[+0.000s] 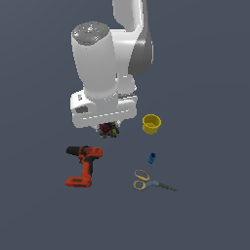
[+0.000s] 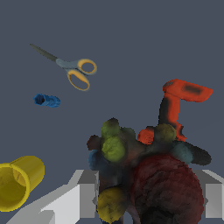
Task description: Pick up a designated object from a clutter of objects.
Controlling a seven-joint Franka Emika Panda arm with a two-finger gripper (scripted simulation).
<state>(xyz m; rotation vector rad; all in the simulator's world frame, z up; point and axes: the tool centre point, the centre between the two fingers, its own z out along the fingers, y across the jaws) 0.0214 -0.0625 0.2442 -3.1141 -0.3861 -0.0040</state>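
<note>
The designated object (image 1: 108, 130) is a small dark lump mottled red, black and yellow-green, directly under the white hand in the exterior view. In the wrist view it (image 2: 148, 175) fills the whole gap between the two grey fingers (image 2: 87, 192). My gripper (image 1: 108, 126) (image 2: 146, 179) is shut on it, one finger against each side. The exterior view hides the fingertips behind the hand and the lump. Whether the lump is off the floor I cannot tell.
The red-and-black power drill (image 1: 84, 166) (image 2: 179, 105) lies towards the exterior view's left of the lump. The yellow cup (image 1: 151, 123) (image 2: 17, 183) stands to its right. Nearer the front lie a tiny blue piece (image 1: 152, 157) (image 2: 47, 100) and yellow-handled scissors (image 1: 146, 181) (image 2: 72, 70).
</note>
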